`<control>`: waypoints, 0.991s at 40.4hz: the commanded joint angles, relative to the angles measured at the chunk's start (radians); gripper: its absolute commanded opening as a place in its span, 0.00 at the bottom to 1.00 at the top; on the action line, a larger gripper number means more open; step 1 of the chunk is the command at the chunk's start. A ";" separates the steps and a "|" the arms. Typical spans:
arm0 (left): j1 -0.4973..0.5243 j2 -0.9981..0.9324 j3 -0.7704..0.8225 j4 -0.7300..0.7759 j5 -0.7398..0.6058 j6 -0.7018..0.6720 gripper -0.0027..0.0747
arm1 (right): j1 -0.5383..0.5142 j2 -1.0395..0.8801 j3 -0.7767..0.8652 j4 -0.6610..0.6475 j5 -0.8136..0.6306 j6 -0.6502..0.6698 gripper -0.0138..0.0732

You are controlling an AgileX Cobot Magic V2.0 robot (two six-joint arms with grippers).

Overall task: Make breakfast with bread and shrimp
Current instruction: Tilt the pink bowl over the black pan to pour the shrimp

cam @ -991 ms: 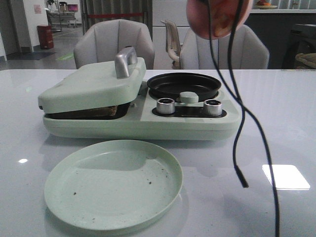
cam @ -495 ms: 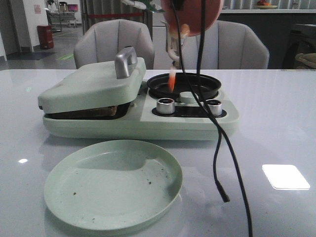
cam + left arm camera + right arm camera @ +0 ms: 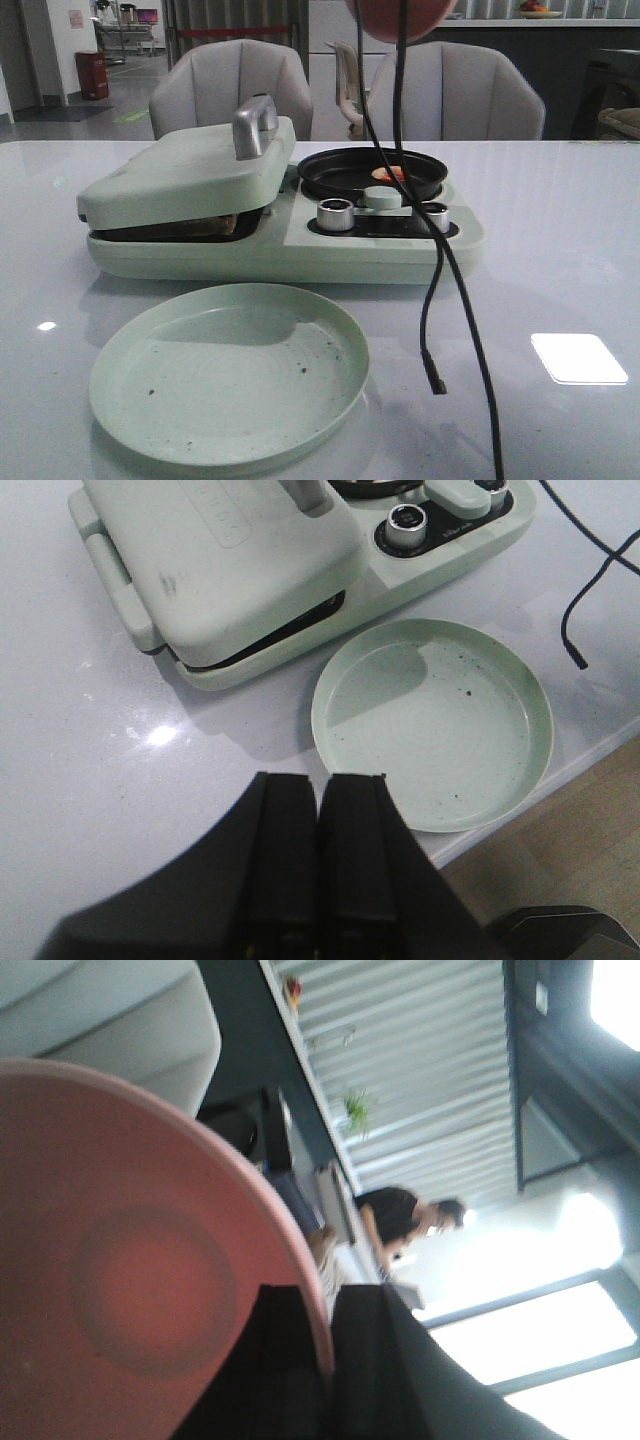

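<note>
The shrimp (image 3: 387,173) lies in the black pan (image 3: 330,170), the right pincer (image 3: 330,1360) grips the tipped pink plate (image 3: 140,1290), which I'd judge needs setting down, the left pincer (image 3: 320,880) closed empty.

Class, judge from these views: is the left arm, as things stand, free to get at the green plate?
Probably yes. The green plate lies bare on the table, just ahead of the shut left pincer, with nothing on it or between them. The dangling black cable hangs off to one side.
</note>
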 commanded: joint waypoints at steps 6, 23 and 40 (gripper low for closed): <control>-0.008 -0.001 -0.029 -0.018 -0.072 -0.012 0.16 | -0.036 -0.165 -0.004 0.371 0.139 0.011 0.21; -0.008 -0.001 -0.029 -0.018 -0.074 -0.012 0.16 | -0.235 -0.561 0.599 0.845 -0.099 0.012 0.21; -0.008 -0.001 -0.029 -0.018 -0.074 -0.012 0.16 | -0.635 -0.781 1.071 1.287 -0.601 -0.010 0.21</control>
